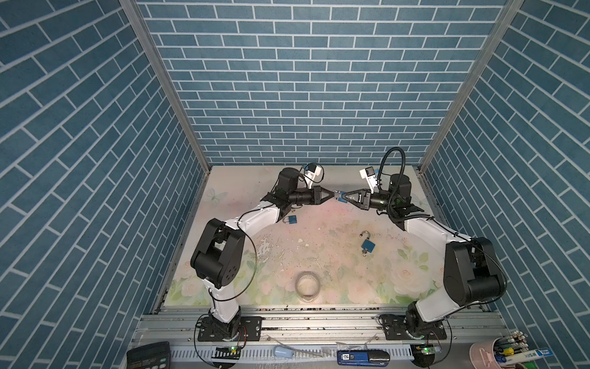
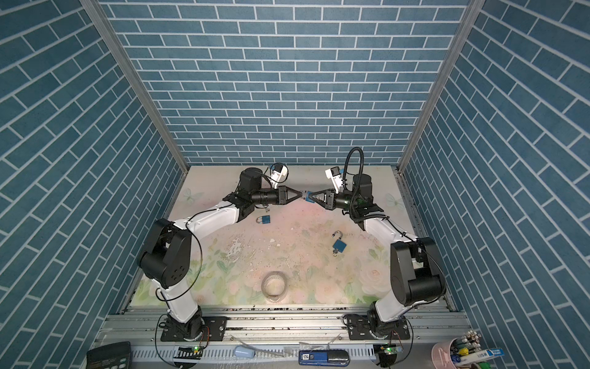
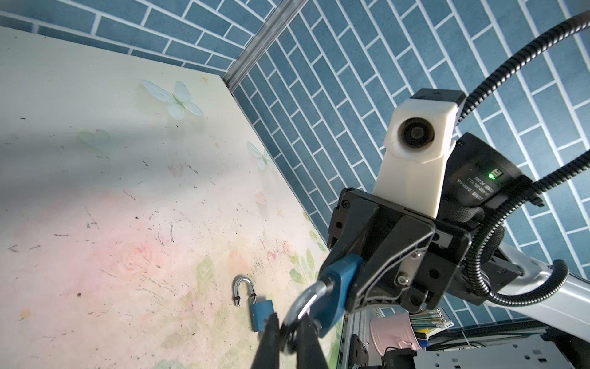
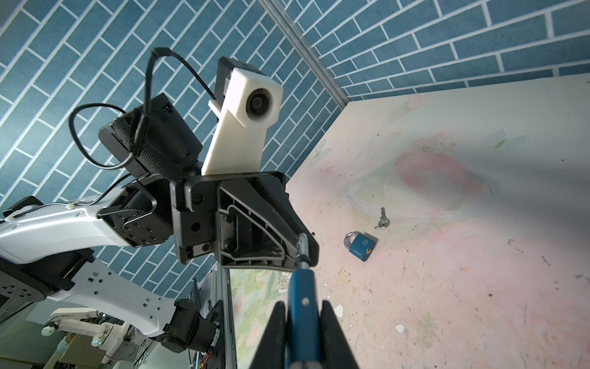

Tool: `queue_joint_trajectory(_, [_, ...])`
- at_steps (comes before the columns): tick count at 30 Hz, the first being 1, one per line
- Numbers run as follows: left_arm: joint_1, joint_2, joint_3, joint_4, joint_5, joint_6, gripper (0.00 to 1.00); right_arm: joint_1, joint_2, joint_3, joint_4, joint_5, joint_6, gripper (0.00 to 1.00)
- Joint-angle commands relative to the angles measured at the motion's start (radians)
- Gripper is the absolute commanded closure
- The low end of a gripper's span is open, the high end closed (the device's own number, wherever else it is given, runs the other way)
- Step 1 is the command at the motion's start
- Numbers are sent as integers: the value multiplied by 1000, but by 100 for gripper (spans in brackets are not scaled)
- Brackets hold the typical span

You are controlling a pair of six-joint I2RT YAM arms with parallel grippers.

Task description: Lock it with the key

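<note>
Padlock (image 4: 301, 300) body tight between right jaws, shackle (image 3: 305, 300) within clenched left jaws

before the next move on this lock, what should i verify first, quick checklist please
1. Right end effector shut on the held padlock, on its blue body: ok.
2. Left end effector shut on its shackle: ok.
3. Shackle pressed fully into the body: cannot tell, one leg is hidden.
4. Held padlock's keyway loaded: cannot tell, hidden; a loose key lies beside the closed padlock.
5. Closed padlock and open padlock on the table lie clear of both end effectors: ok.
</note>
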Motion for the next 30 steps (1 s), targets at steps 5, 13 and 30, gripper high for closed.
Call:
queue_joint_trajectory(5, [-75, -20, 32, 30, 48, -36, 100, 56, 20, 41, 45, -49, -9, 100])
queue_joint_trajectory(13, [-116, -6, 72, 27, 72, -71, 100, 87, 60, 64, 47, -43, -27, 100])
queue_joint_trajectory(30, [-176, -11, 90, -32, 93, -80, 100, 93, 107, 84, 110, -26, -3, 100])
